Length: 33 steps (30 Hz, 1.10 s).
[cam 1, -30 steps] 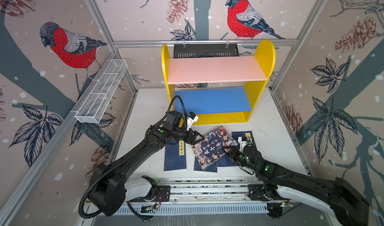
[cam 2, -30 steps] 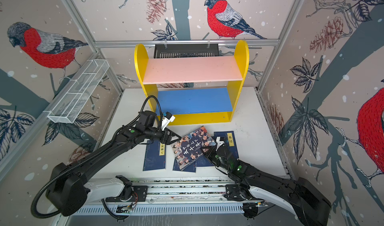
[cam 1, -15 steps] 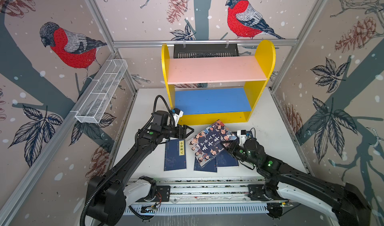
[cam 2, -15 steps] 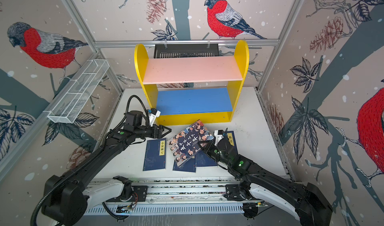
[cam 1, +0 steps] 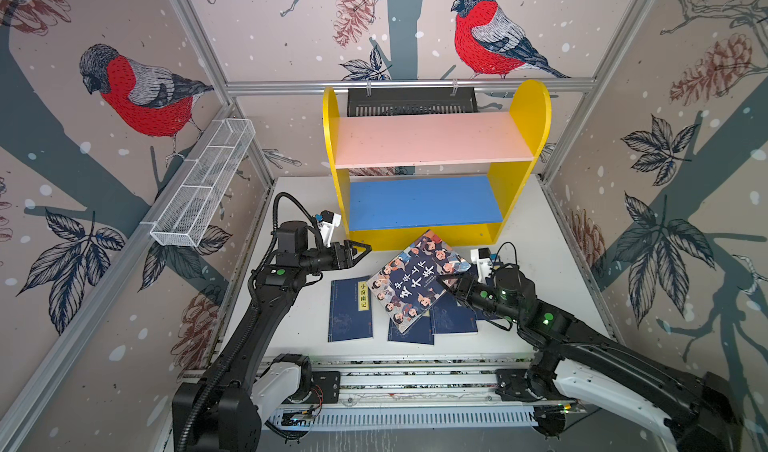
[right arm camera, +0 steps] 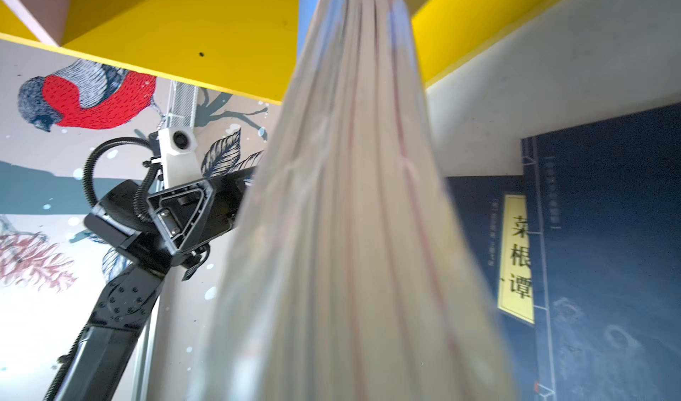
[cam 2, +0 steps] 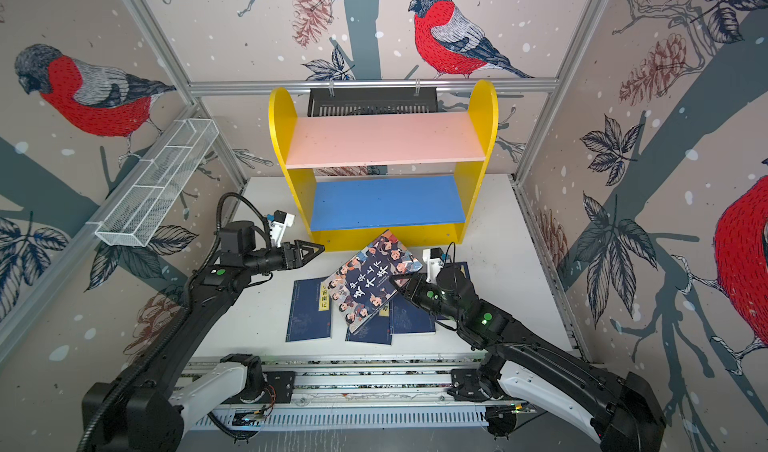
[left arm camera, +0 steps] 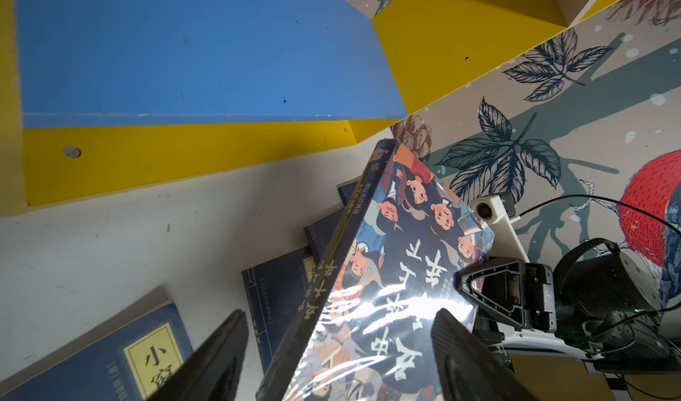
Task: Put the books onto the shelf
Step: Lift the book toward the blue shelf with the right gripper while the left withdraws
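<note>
Standing at the rear of the white tabletop (cam 1: pixel 299 333): shelf (cam 1: pixel 530 109), yellow, two-tier, with pink upper board (cam 1: pixel 432 138) and blue lower board (cam 1: pixel 424 200). Hanging on the wall behind it: black slotted tray (cam 1: pixel 411 101); on the left wall, white wire basket (cam 1: pixel 203 188).

Tilted just in front of the shelf base, raised over the navy books: large book (cam 1: pixel 417 279), cartoon-figure cover, white characters. Clamped at its right edge by the right gripper (cam 1: pixel 446 281), fingers clenched on it; page edges (right arm camera: pixel 350 233) filling the right wrist view.

Flat on the tabletop, just left of the large book: navy book (cam 1: pixel 349 315), yellow title label.

Flat on the tabletop, partly hidden under the large book and right arm: further navy books (cam 1: pixel 453 319); exact count unclear.

Hovering near the shelf's front left corner, apart from the large book: left gripper (cam 1: pixel 365 249), fingers (left arm camera: pixel 221 358) spread wide, grasping nothing.
</note>
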Tool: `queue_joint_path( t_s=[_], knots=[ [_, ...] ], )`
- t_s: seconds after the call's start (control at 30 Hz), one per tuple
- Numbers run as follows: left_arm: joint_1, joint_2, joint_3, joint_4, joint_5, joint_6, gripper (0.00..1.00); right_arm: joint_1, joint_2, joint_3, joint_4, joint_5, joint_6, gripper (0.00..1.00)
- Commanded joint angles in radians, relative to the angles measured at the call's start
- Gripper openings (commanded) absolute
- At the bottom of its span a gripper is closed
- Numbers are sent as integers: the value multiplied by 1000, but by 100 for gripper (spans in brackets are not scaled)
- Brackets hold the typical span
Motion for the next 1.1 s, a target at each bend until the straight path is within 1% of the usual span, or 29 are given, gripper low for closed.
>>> queue_joint_path(
  t_s=[0.0,0.1,0.17,0.23,0.43,0.6,0.73,0.93,1.07],
  knots=[
    [38,-1,14,55,16,2,79,-1,16,66,143,-99,-56,2],
    [93,13,37,40,-37,19,78,0,42,130,140,-137,-80,2],
    [136,18,46,42,-29,7,78,-2,61,175,139,-157,-93,2],
    [159,16,52,53,-14,-7,78,-2,84,227,132,-178,-113,2],
    [191,10,75,63,16,-25,78,-2,145,365,108,-242,-153,2],
    [222,13,84,60,-19,-45,78,-2,184,466,112,-270,-176,2],
    [254,17,89,71,-4,-76,79,-7,226,560,92,-283,-202,2],
    [258,16,64,93,-7,-98,79,-28,292,684,82,-290,-224,2],
    [258,18,45,120,4,-96,79,-67,344,757,105,-307,-213,2]
  ],
)
